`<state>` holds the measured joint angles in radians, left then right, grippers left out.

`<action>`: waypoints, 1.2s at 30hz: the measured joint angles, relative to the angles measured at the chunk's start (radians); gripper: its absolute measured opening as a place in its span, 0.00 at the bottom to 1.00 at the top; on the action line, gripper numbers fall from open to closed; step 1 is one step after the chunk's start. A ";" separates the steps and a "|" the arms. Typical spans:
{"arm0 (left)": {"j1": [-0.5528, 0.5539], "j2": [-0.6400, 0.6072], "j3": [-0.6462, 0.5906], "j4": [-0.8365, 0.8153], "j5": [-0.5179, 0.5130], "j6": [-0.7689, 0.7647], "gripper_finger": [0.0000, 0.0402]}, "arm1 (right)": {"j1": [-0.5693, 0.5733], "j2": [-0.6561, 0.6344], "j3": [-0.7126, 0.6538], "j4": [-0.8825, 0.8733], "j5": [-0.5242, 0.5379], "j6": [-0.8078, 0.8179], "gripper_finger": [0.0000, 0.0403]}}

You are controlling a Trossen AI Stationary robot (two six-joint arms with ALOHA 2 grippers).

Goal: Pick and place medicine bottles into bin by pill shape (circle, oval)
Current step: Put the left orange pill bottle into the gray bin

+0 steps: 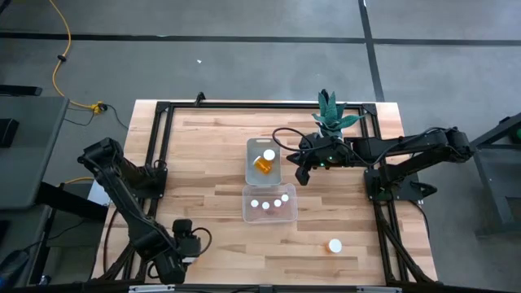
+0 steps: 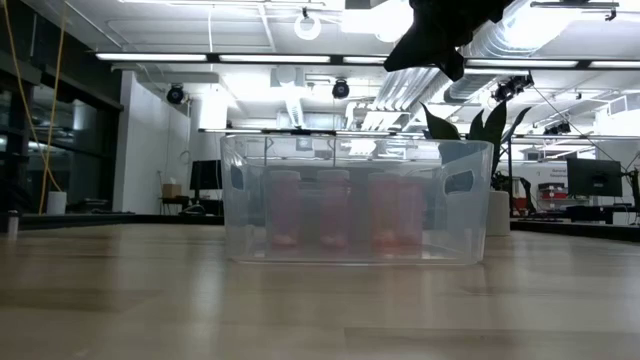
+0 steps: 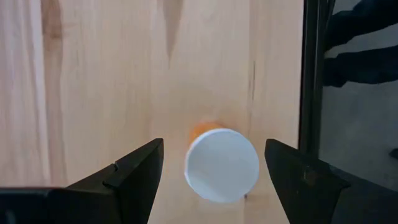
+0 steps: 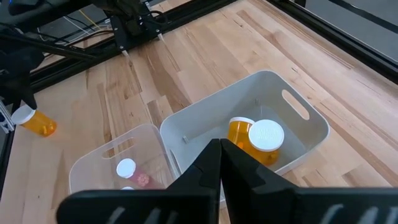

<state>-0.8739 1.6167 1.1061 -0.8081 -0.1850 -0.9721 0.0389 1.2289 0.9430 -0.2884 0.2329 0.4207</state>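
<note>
So the medicine bottles (image 1: 270, 203) are little orange plastic cylinders with round white caps. My guess is they're light, rigid and a bit slick, so they'll roll or squirt out if pinched off-centre. I'd take one across the body just under the cap, or across the cap itself, fingers square to it.

Where they are: four stand upright in the nearer clear bin (image 1: 269, 203), one lies on its side in the farther bin (image 1: 264, 161), and one sits loose on the desk (image 1: 203, 155) near the front right (image 1: 334, 245). One more is down at the front-left corner under the left gripper (image 3: 214, 171), whose fingers (image 3: 134, 171) are spread wide on either side of its white cap (image 3: 222, 165), not touching it.

The right gripper (image 4: 221, 155) hovers just beside the farther bin, above the desk, with its fingers pressed together and holding nothing.

View differences: the overhead mostly hides the left arm's bottle, both wrist cameras show it. The right wrist view makes it obvious the far-bin bottle (image 4: 255, 140) is tipped over, and it also catches the left arm's bottle standing far off near the desk frame (image 4: 34, 121). The low view only shows pinkish bottle shapes through the near bin wall (image 2: 355, 215), plus a plant (image 2: 480, 130) behind.
</note>
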 joint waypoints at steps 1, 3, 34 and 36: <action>-0.003 0.001 0.000 0.001 0.007 -0.014 0.67 | 0.000 0.000 0.000 0.000 0.000 0.001 0.00; -0.011 0.002 0.000 0.000 0.015 -0.041 0.67 | 0.000 0.000 0.000 0.000 0.001 0.001 0.00; -0.034 0.085 0.000 -0.003 0.006 -0.073 0.67 | 0.000 0.000 0.000 -0.019 0.047 0.008 0.00; -0.038 0.097 0.000 0.001 0.029 -0.073 0.67 | 0.000 0.000 0.000 -0.020 0.048 0.008 0.00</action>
<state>-0.9118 1.7135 1.1057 -0.8074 -0.1561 -1.0447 0.0391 1.2289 0.9428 -0.3081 0.2806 0.4290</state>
